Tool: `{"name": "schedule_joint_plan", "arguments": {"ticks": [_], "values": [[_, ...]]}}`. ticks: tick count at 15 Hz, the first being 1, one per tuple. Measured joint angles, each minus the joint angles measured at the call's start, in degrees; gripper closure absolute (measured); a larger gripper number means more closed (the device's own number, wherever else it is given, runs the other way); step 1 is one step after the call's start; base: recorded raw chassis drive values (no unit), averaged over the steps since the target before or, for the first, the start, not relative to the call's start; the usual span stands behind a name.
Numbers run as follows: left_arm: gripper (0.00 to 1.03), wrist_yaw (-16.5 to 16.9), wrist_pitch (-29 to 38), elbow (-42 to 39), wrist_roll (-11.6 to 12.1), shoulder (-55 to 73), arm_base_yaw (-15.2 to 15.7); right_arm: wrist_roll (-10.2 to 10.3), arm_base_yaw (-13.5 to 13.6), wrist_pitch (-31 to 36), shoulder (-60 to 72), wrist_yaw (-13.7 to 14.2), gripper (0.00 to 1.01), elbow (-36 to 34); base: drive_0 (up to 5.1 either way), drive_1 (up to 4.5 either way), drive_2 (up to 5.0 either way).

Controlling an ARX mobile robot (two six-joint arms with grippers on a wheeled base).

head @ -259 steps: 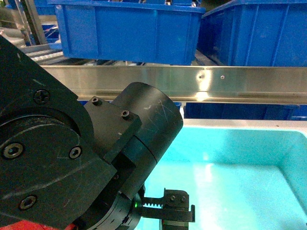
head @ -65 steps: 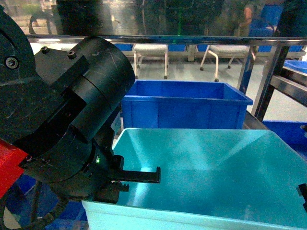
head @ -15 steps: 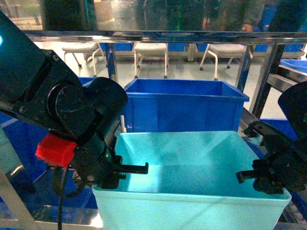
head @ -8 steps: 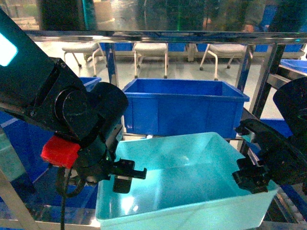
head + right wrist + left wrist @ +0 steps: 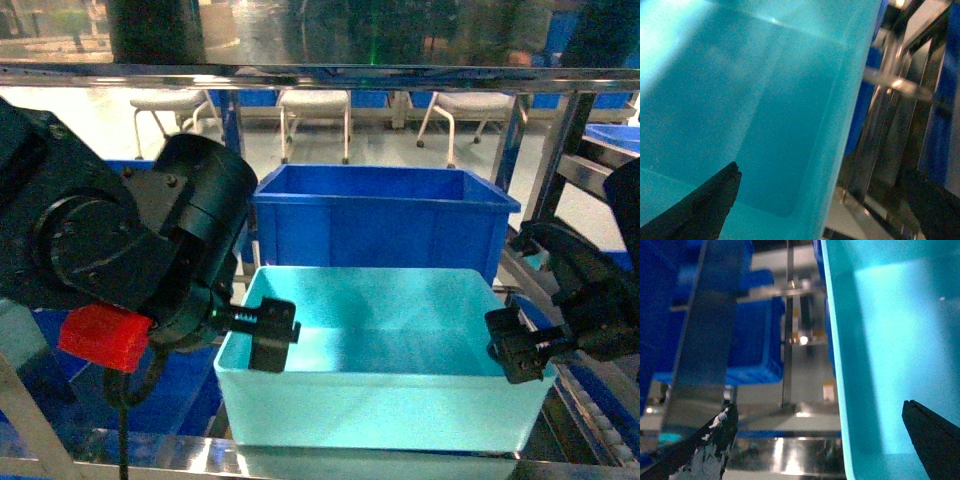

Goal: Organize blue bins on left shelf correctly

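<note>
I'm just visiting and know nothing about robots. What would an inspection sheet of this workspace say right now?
Surface: steel shelf rail runs under the front of the turquoise bin.
Job's things: the turquoise bin sits level, open top, nothing seen inside.
Clutter: dark blue crate directly behind the bin; more blue crates at the left in the left wrist view.
Grippers: left gripper straddles the bin's left wall, right gripper its right wall; both wrist views show fingers apart, one inside and one outside the wall.
Cables: black cable hangs below the left arm.
Surroundings: chairs on a pale floor beyond the rack.
</note>
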Motion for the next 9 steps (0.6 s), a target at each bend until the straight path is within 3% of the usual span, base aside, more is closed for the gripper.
{"name": "schedule_joint_plan", "arguments": {"ticks": [2,4,7,9], "values": [[0.05,-3.7,12.6,-6.6,1.2,-6.0,-2.4,-0.3,-0.9,12.9,-3.4,-1.4,0.03,-5.4,0.0,0.00,0.0],[0.05,-5.0,17.5,-12.5,1.3,-8.8,-5.2,0.3,-1.4,21.4,-7.2,-4.5,0.03,-11.9,0.0,0.00,0.0],[0.05,-9.5,18.3,-20.8,0.1,-13.2,-10.3,1.5,-3.4,24.9,-13.5,-10.4,0.03,-22.4,0.0,0.00,0.0],[0.05,-12.8,15.3,-26.2,-3.1,-18.6,-14.4,0.9,-7.9,19.8,-19.3,-13.9,0.03,-29.7,0.0,0.00,0.0]]}}
